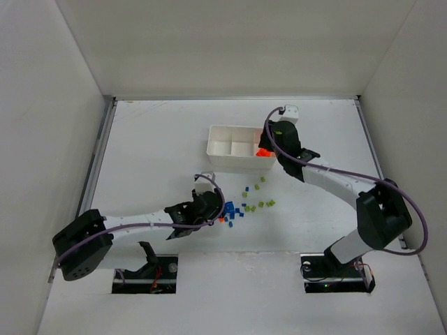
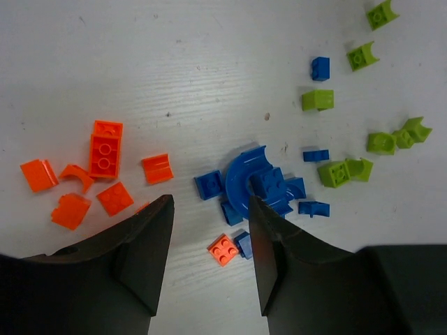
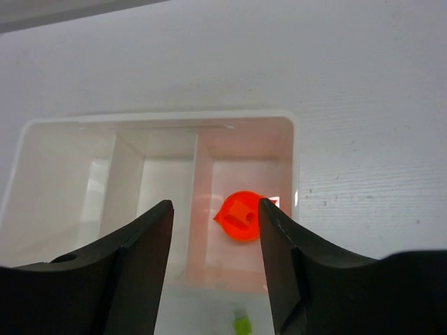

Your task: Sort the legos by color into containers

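The white three-compartment tray (image 1: 225, 162) stands at mid-table; in the right wrist view (image 3: 293, 150) its right compartment holds a round orange-red piece (image 3: 241, 216). My right gripper (image 3: 213, 265) is open and empty just above that compartment. My left gripper (image 2: 209, 262) is open and low over the loose legos, with a small orange brick (image 2: 223, 250) between its fingers on the table. Blue bricks (image 2: 262, 185), including a curved piece, lie just ahead. Orange bricks (image 2: 105, 150) lie to the left and yellow-green bricks (image 2: 342, 171) to the right. The pile also shows in the top view (image 1: 237, 209).
White walls enclose the table on three sides. A green brick (image 3: 242, 324) lies on the table just outside the tray's near wall. The tray's left and middle compartments look bare.
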You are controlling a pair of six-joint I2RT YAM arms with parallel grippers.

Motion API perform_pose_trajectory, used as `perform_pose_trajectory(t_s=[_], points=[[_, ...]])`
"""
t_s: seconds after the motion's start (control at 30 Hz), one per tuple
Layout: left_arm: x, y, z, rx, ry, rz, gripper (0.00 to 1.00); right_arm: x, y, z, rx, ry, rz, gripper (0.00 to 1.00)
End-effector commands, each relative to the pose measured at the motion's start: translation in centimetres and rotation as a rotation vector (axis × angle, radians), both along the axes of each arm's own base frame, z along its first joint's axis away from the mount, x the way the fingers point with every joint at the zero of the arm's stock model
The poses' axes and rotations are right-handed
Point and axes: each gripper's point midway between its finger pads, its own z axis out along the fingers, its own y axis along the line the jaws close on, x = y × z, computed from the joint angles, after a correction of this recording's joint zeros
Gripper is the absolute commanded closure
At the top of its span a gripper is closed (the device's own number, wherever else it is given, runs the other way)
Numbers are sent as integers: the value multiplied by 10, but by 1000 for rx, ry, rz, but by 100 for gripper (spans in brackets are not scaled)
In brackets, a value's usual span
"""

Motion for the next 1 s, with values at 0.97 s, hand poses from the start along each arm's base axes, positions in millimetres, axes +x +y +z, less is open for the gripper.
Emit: perform_pose_trajectory(t_s=[0.97], points=[[-1, -30, -18, -223, 164, 191, 81, -141, 36, -33, 158, -16, 228, 51]])
